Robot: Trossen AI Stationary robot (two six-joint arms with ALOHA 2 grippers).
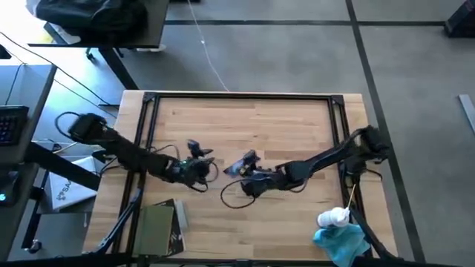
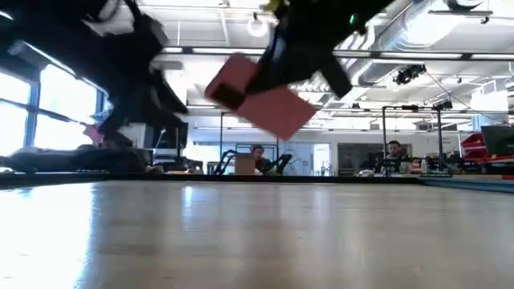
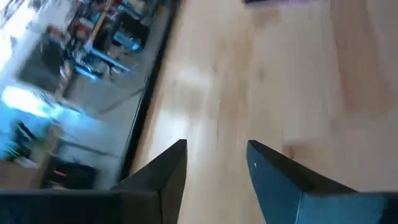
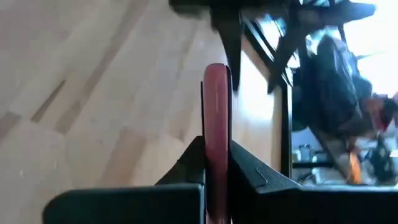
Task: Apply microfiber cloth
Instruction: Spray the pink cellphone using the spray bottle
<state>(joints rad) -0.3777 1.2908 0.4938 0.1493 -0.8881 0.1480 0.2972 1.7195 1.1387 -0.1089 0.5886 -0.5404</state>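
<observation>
We are gripping a phone in a pink case (image 4: 216, 118) in our right gripper (image 1: 249, 165) mid-table; left gripper (image 3: 216, 163) is hanging open, empty. The cloth (image 1: 340, 242) is lying at the near-right edge, nearer our right arm.

At the worktop's five o'clock corner the microfiber cloth (image 1: 340, 242) is cut off by the high view's bottom edge, and the low view shows the pink object (image 2: 269, 103) blurred, its top hidden behind dark arm parts.
</observation>
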